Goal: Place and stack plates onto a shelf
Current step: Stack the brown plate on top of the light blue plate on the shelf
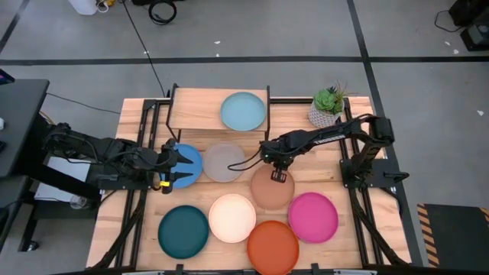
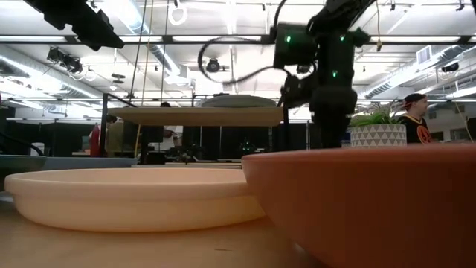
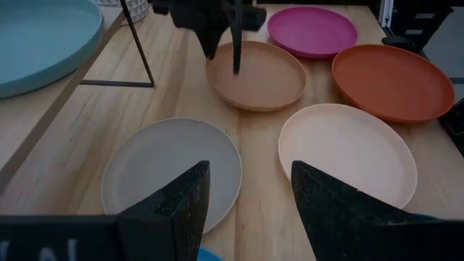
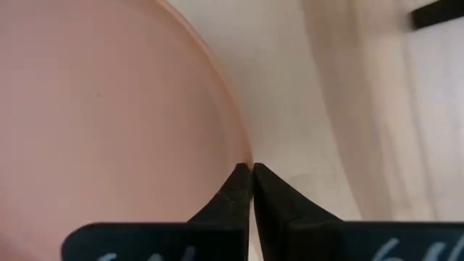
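Observation:
The shelf [image 1: 197, 111] stands at the table's far edge with the light blue plate [image 1: 243, 111] on its right half. On the table lie the blue [image 1: 189, 156], grey [image 1: 223, 161], cream-white [image 1: 232, 218], dark teal [image 1: 183, 231], orange [image 1: 273, 246] and magenta [image 1: 312, 217] plates. My left gripper [image 1: 170, 166] is open over the blue plate, its fingers [image 3: 181, 210] pointing toward the grey plate [image 3: 170, 170]. My right gripper [image 1: 276, 174] is shut on the peach plate's far rim. My right gripper pinches the peach plate's rim [image 4: 245, 154] at its far side between the two fingertips [image 4: 239, 181], one on the inner side and one on the outer. The fingers come from above, pointing down [image 3: 236, 61]. The plate [image 3: 255, 76] is being lifted off the table.
A potted plant [image 1: 328, 107] stands at the far right, beside the shelf. The shelf's thin black leg [image 3: 138, 43] stands near the grey plate. The orange plate's wall [image 2: 372, 201] fills the low view's near right. A person [image 2: 414, 117] sits in the room beyond the table.

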